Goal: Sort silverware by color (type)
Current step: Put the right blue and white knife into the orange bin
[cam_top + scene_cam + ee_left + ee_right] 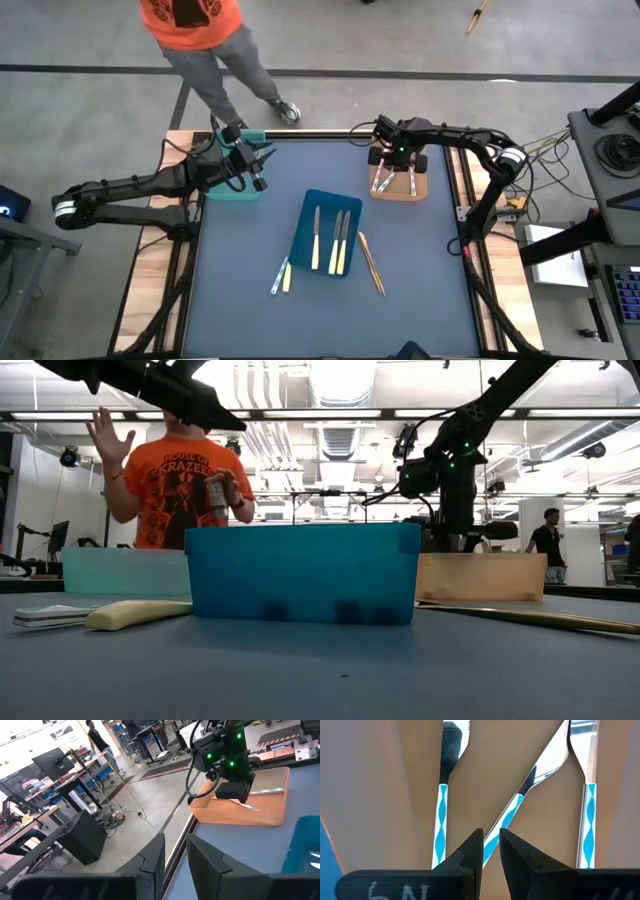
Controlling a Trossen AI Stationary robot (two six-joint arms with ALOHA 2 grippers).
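Right wrist view, blue-handled silverware [507, 817] just under right gripper [491, 851], orange tray [380, 795]

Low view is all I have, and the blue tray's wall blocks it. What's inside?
Observer: Three cream-handled utensils lie lengthwise in the blue tray.
Operator: Anything in the orange tray?
Observer: Three blue-patterned utensils lie in the orange tray, and the right gripper hangs above them.
Operator: What's loose on the table?
Observer: Two gold utensils lie on the right arm's side of the blue tray. A loose pair lies on the left arm's side.
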